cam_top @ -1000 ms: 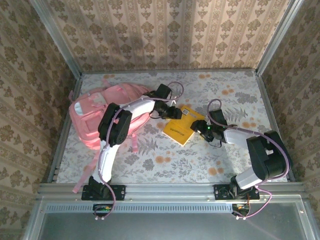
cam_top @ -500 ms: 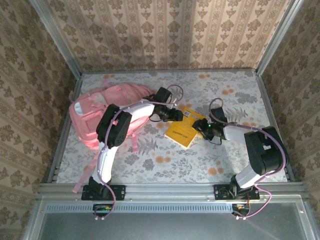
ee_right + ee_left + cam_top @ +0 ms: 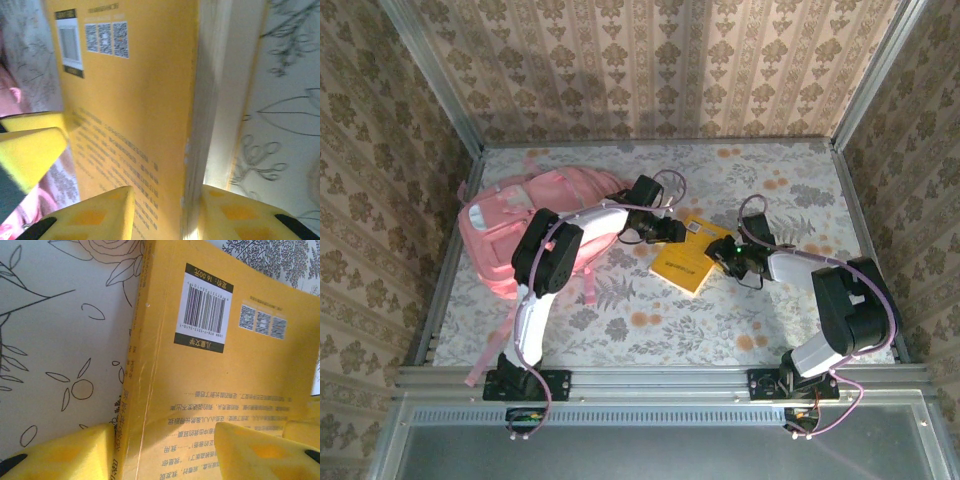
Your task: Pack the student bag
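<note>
Overhead; floral tabletop (image 3: 650, 330) | patterned wallpaper walls (image 3: 650, 60) | metal rails (image 3: 660, 378)

"16.00元" above the barcode (image 3: 202, 310) on yellow book (image 3: 220, 390)

The yellow book (image 3: 210, 370) is showing a smooth, faintly glossy paper cover; beside it the student bag (image 3: 525, 225) is looking like soft matt pink cloth, lying on a printed floral surface (image 3: 650, 320).

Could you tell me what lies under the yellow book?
The yellow book lies on the floral tablecloth, visible around its edges. Whatever sits directly beneath its cover is hidden.
</note>
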`<control>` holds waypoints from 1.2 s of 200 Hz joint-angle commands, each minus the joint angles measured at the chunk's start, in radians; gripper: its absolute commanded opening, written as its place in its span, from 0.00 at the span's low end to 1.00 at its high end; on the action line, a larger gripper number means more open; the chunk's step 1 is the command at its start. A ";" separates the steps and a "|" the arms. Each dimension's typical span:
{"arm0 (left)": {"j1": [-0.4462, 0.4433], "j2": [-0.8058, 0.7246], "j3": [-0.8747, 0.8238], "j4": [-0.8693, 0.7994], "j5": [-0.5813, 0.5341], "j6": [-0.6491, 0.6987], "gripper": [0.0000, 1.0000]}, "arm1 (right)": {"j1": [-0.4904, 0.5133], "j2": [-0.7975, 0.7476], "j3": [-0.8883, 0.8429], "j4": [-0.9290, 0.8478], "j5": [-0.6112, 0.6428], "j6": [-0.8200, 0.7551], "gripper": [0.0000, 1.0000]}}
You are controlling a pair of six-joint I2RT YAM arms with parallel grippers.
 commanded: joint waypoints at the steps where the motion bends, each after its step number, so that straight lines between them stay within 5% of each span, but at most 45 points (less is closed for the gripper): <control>1: -0.052 -0.002 -0.029 -0.039 0.097 -0.016 0.56 | 0.022 -0.016 0.026 0.169 -0.086 0.043 0.37; 67: -0.034 -0.029 -0.036 -0.041 0.099 -0.021 0.55 | 0.030 -0.007 0.048 0.175 -0.086 0.050 0.21; 110: 0.045 -0.157 -0.076 -0.061 0.088 -0.013 0.56 | 0.030 -0.080 0.040 0.091 -0.068 -0.014 0.00; 177: 0.139 -0.443 -0.145 -0.188 0.048 0.075 0.63 | 0.033 -0.276 0.086 0.029 -0.143 -0.121 0.00; 209: 0.195 -0.556 -0.239 -0.120 0.190 0.045 0.80 | 0.036 -0.338 0.121 0.086 -0.266 -0.136 0.00; 240: 0.210 -0.604 -0.318 0.026 0.349 -0.042 0.83 | 0.055 -0.370 0.148 0.162 -0.358 -0.127 0.00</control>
